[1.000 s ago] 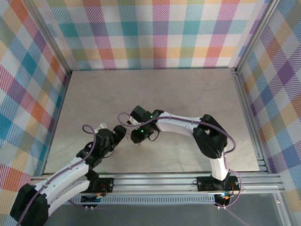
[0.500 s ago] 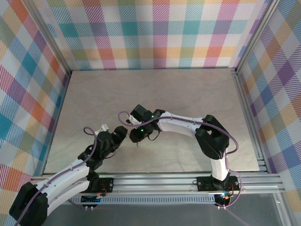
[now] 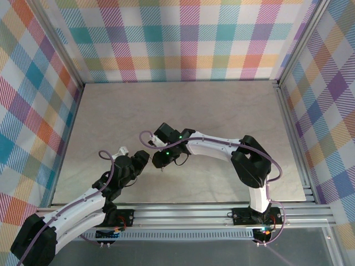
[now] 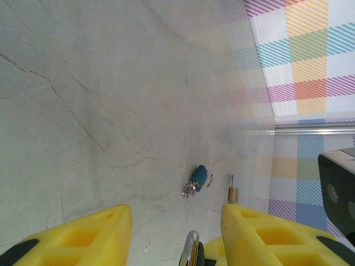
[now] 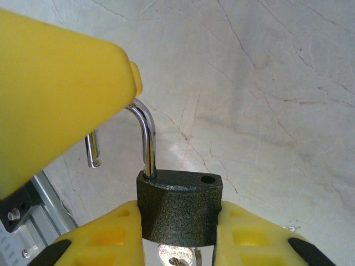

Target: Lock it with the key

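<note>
A black padlock (image 5: 177,208) sits upright between the yellow fingers of my right gripper (image 5: 178,215), which is shut on its body. The silver shackle (image 5: 145,138) is swung open, its free end hanging left of the body. The key (image 5: 177,258) shows as a silver disc under the lock. One yellow finger (image 5: 61,94) of my left gripper overlaps the shackle's bend in the right wrist view. In the left wrist view the left gripper (image 4: 176,217) stands open with the shackle (image 4: 191,249) between its fingers, touching neither. From above, the left gripper (image 3: 143,160) and right gripper (image 3: 160,159) meet at the table's near middle.
A teal padlock with a key ring (image 4: 198,178) and a small brass padlock (image 4: 233,193) lie on the marble table (image 3: 183,111) beyond the left gripper. Plaid walls enclose the table. An aluminium rail (image 3: 188,213) runs along the near edge.
My left gripper's jaws have narrowed around the shackle, and its wrist has shifted slightly toward the near edge. The right arm has held the padlock nearly still.
</note>
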Controlling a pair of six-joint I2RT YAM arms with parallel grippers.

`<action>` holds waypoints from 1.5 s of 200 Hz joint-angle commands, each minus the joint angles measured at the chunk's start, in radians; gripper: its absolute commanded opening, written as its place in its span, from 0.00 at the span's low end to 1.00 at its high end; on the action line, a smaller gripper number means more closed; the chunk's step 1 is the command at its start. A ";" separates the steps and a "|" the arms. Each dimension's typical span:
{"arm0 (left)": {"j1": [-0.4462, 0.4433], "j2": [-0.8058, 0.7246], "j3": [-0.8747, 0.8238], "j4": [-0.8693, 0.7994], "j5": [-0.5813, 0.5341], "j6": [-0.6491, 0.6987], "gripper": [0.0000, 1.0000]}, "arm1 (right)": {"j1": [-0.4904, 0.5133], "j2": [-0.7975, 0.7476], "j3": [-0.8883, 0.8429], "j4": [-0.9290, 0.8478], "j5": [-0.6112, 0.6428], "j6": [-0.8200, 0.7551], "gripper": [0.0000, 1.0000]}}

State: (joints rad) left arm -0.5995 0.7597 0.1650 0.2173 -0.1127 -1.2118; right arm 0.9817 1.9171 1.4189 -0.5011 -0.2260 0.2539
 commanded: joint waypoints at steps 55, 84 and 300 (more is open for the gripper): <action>-0.017 -0.048 -0.042 0.076 -0.002 -0.011 0.35 | -0.003 -0.041 -0.018 0.052 -0.067 0.023 0.02; -0.019 -0.079 -0.046 0.058 -0.007 -0.012 0.31 | -0.004 -0.039 -0.017 0.052 -0.067 0.022 0.02; -0.019 -0.073 -0.024 0.023 -0.003 0.005 0.00 | 0.005 -0.049 -0.032 0.059 -0.071 0.011 0.02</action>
State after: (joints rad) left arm -0.6075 0.6899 0.1257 0.2394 -0.1131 -1.2083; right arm 0.9821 1.9156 1.4025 -0.4671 -0.2714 0.2722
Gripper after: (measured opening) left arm 0.064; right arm 0.260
